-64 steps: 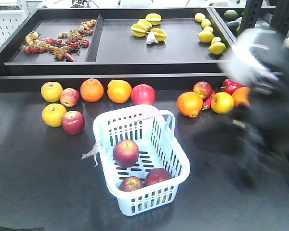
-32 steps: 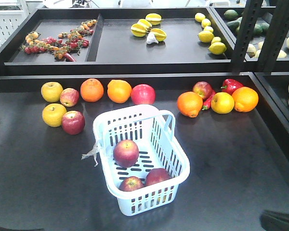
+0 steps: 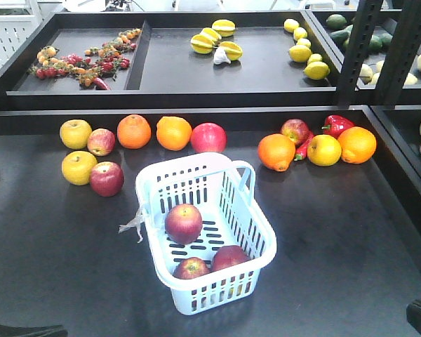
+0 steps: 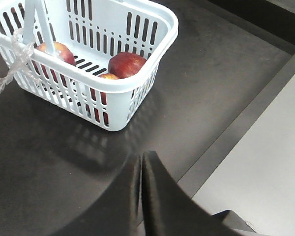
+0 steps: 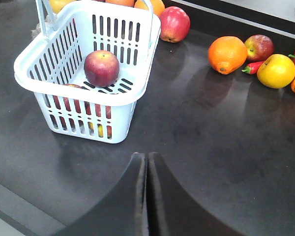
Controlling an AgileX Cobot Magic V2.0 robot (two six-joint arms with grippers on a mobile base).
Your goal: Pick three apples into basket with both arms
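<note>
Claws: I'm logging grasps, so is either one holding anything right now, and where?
Nothing is held. The left claw and right claw are both shut and empty; the three apples lie in the basket.

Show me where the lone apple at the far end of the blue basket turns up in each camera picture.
Front view: apple mid-basket, farthest from the camera.
Left wrist view: top left, behind the slotted wall.
Right wrist view: upper left, on the basket floor.
Shared landmark: the basket.
</note>
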